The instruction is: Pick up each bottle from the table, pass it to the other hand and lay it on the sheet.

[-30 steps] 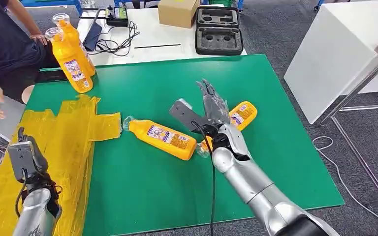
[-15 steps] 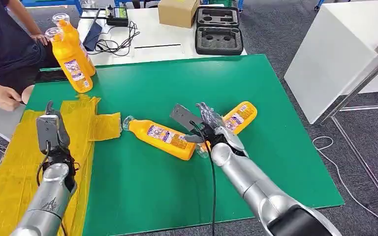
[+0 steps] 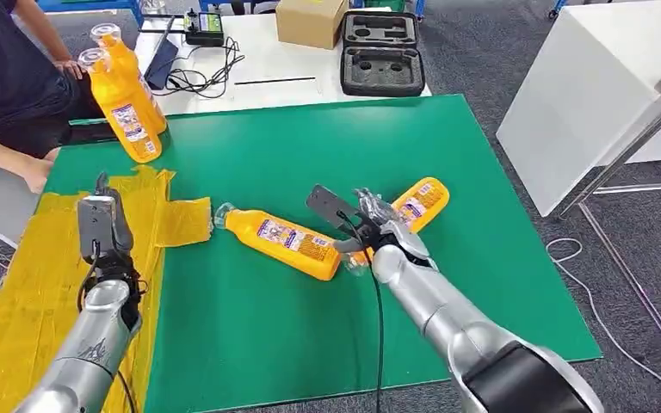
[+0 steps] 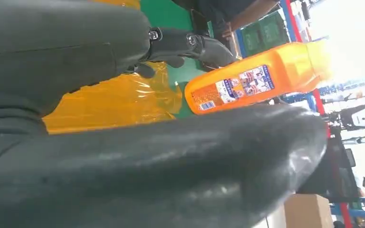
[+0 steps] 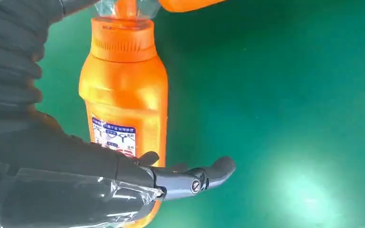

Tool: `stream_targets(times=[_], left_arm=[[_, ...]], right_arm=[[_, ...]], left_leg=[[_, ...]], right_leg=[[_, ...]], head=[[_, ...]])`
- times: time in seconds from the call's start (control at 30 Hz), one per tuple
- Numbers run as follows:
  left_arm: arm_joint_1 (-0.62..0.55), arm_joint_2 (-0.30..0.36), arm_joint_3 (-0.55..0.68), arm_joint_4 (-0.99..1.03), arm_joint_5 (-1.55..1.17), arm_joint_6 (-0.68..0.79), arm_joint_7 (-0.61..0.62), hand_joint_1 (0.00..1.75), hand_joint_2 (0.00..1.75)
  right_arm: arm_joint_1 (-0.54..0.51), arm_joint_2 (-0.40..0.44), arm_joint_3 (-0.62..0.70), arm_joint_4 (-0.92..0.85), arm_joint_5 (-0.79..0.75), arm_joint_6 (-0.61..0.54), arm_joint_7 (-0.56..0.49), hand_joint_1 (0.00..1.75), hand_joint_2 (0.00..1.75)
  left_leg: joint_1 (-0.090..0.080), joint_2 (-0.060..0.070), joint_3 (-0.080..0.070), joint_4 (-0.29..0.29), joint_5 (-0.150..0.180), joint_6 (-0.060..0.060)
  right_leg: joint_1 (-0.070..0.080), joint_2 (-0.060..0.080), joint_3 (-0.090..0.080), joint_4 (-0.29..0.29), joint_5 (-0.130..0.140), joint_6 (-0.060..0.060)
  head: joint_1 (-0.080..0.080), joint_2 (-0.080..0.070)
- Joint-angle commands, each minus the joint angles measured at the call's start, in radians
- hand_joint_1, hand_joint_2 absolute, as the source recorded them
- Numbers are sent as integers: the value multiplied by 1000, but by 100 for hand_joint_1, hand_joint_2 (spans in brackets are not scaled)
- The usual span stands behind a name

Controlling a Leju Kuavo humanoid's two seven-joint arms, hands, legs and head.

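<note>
A: Head view first: where are the bottles?

B: Two lie on the green table [image 3: 499, 284] near the middle of the frame. One lying bottle [image 3: 282, 242] points its cap left, almost at the edge of the yellow sheet [image 3: 26, 284]. The second lying bottle [image 3: 413, 208] sits just right of it, partly under the right hand [image 3: 377, 225]. Two standing bottles [image 3: 127, 107] are at the upper left, near a person's arm [image 3: 4, 155].

A: Is the right hand gripping anything?

B: Its fingers [image 5: 195, 178] are spread over the second bottle's body, and the right wrist view shows them stretched out flat above the label, not wrapped round it. So released, holding nothing.

A: And the left hand?

B: The left hand [image 3: 101, 225] is raised over the sheet at lower left, holding nothing. Whether its fingers are curled or apart, I cannot tell.

A: Anything else?

B: A white table at the top with a black foam case [image 3: 382, 53] and a cardboard box [image 3: 311, 21].
</note>
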Motion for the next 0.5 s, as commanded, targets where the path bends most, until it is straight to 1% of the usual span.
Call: stream_targets(times=[0.03,0.1,0.23,0.27,0.37,0.4,0.5], left_arm=[[-68,23,0,88,12,49,-24,0,0],[-61,49,26,75,22,64,-29,0,0],[-51,85,70,55,44,66,-45,0,0],[-47,86,74,47,44,66,-50,0,0],[-39,80,73,21,34,74,-48,0,0],[-40,78,73,21,34,75,-47,0,0],[-41,76,72,20,32,77,-46,0,0]], right_arm=[[-81,27,-24,102,-21,-29,-49,0,175],[-83,41,-33,83,-35,-58,-82,0,175],[-101,69,-15,73,-50,-45,-109,0,175],[-103,76,-12,73,-56,-48,-116,0,175],[-112,94,-5,74,-72,-48,-128,0,175],[-114,96,-4,74,-73,-47,-128,0,175],[-116,98,-4,73,-74,-47,-127,0,175]], left_leg=[[0,-2,0,1,-1,-1],[0,0,1,1,-1,-1],[1,2,3,4,-4,-3],[1,2,1,1,-2,-1],[1,0,3,3,-3,-2],[1,0,0,1,0,-1],[2,-1,4,4,-4,-3]], right_leg=[[0,-1,1,1,-1,-1],[1,1,1,1,-1,-2],[1,4,2,5,-3,-4],[1,2,-1,3,-1,-2],[1,1,1,6,-3,-3],[1,0,-1,3,-1,-2],[2,1,2,7,-5,-4]], head=[[0,0],[0,0],[0,0],[0,0],[0,0],[0,0],[0,0]])
